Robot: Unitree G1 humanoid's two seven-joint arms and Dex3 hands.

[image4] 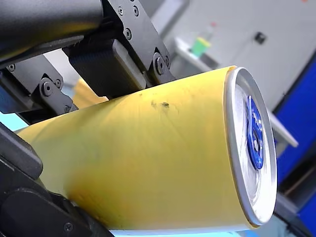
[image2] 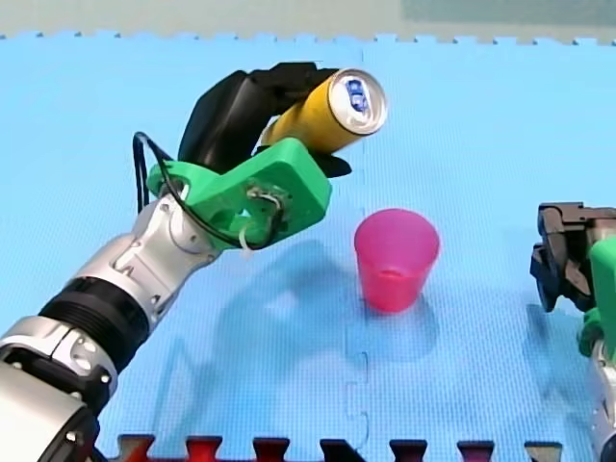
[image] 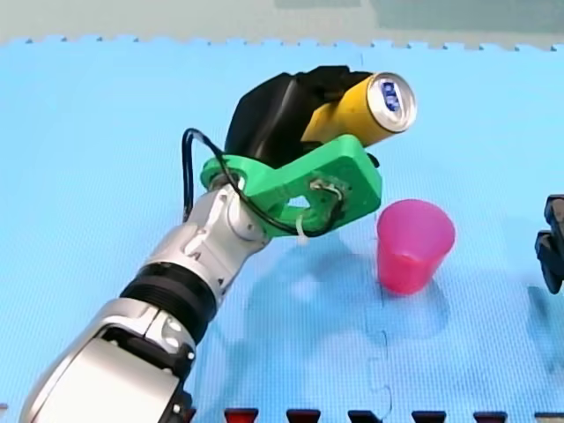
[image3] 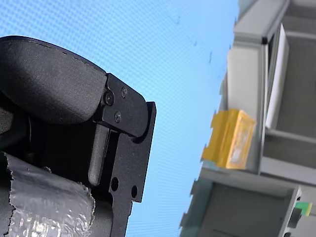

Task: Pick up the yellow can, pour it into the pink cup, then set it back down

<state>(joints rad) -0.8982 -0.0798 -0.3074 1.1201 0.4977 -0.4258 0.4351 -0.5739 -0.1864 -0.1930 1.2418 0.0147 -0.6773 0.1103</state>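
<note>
The black fingers (image2: 274,77) of the left hand (image2: 231,115) are clamped around the lower body of the yellow can (image2: 332,115), which is held in the air well above the blue foam mat (image2: 96,144). The can lies close to horizontal, its long axis running from the palm out toward the robot's right, with the silver lid end slightly raised and facing outward. The pink cup (image2: 396,258) stands upright on the mat, below and to the right of the lid, apart from the can. From these angles the lid seems to stop just short of the cup's open mouth, though depth is hard to judge. Pouring likely calls for carrying the lid over the rim and dipping that end downward. The right hand (image2: 566,258) sits at the mat's right edge, holding nothing, farther from the can.
</note>
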